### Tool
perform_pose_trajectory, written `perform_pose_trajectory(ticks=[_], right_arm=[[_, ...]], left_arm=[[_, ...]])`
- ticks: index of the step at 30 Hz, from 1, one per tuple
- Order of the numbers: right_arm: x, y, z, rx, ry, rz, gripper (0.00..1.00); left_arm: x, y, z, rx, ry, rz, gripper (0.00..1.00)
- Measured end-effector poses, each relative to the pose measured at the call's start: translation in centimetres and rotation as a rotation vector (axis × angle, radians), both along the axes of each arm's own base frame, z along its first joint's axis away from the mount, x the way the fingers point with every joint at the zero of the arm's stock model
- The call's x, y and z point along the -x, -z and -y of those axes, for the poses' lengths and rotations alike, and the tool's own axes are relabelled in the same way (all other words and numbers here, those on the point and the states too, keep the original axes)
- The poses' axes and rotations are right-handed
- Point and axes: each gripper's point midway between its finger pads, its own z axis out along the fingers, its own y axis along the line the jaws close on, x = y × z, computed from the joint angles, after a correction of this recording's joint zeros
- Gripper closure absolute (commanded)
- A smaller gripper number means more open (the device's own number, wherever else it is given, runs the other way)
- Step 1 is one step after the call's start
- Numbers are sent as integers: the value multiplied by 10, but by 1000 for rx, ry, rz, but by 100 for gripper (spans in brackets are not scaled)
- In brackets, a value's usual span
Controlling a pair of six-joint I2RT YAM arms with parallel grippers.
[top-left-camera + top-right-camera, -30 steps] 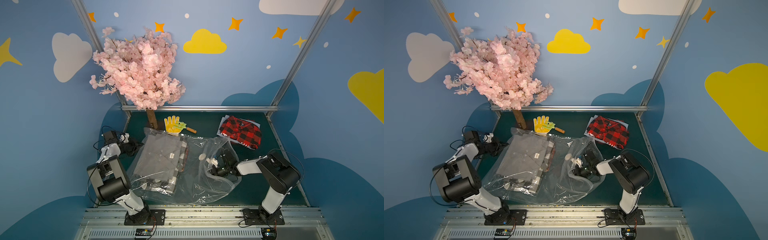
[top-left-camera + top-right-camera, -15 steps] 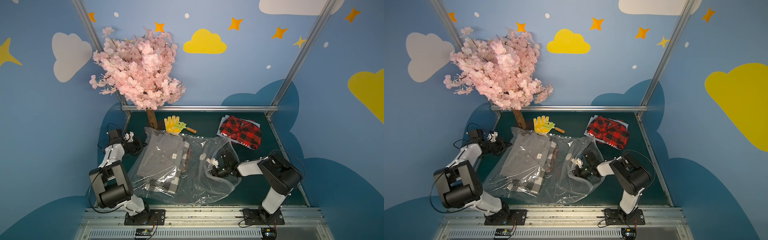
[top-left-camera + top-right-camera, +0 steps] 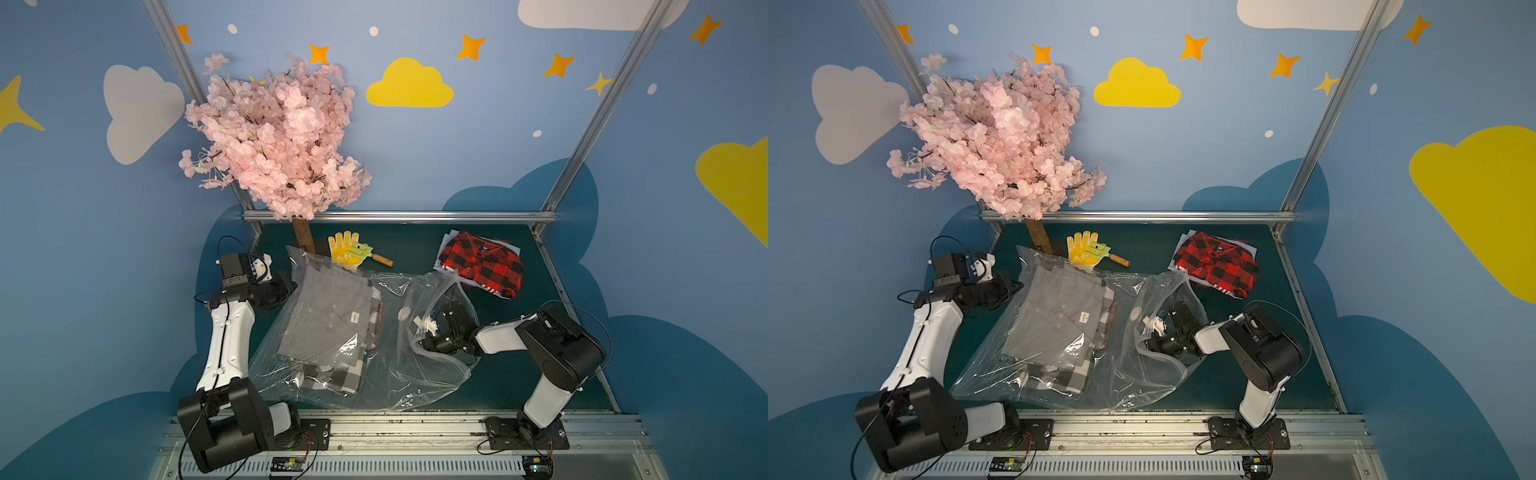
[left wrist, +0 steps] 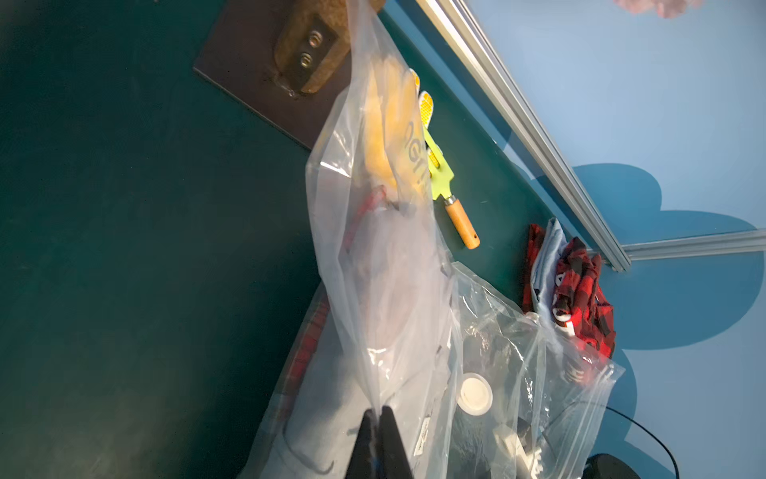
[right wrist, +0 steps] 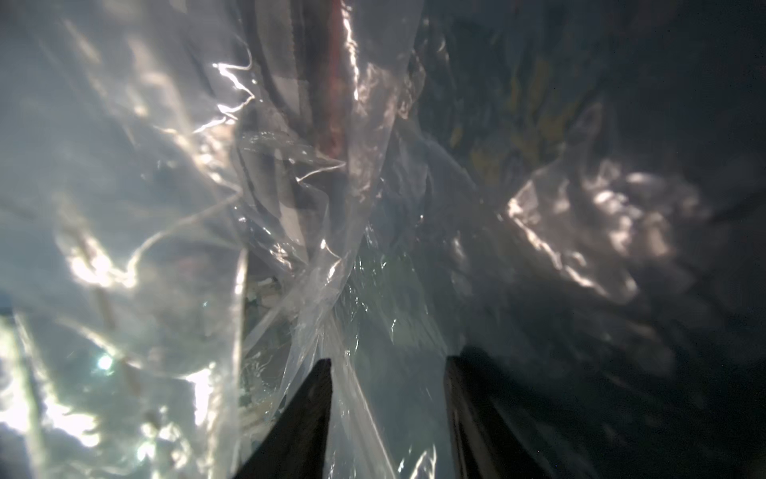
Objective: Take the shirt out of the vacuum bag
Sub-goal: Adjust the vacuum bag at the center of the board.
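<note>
The vacuum bag (image 3: 386,374) lies crumpled in the middle of the green table, shown in both top views, its round white valve (image 3: 404,312) facing up. Inside it lies a folded grey shirt (image 3: 328,320) on top of black-and-white checked cloth (image 3: 336,378). My left gripper (image 3: 293,286) holds the bag's left edge lifted; in the left wrist view the gripper (image 4: 378,412) is shut on the clear film. My right gripper (image 3: 419,343) reaches into the bag's right end. In its wrist view the gripper (image 5: 389,359) stands open, with loose film between the fingers.
A red-and-black plaid shirt (image 3: 482,268) lies on a pile at the back right. A yellow glove (image 3: 345,249) and a green trowel (image 3: 365,252) lie at the back, beside the pink tree's trunk (image 3: 303,235). A metal rail (image 3: 415,424) runs along the front.
My left gripper has moved toward the back with the bag's edge, pulling that side up and tilting the shirts inside. The right gripper has stayed almost as it was.
</note>
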Motion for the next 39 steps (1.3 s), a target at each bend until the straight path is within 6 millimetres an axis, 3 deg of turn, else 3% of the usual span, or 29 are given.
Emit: perform_pose_trajectory(ticks=[10,18,39], right_arm=[[-15,-6,25,-55,74,-18,37],[-22,-6,39,-70,115,-26,35],[-27,-8,61,-78,198,-27,29]], left_arm=[[-1,-70,70,39,133,129,97],[4,-123,103,100,196,219,97],[30,-188,124,203,253,307,97]])
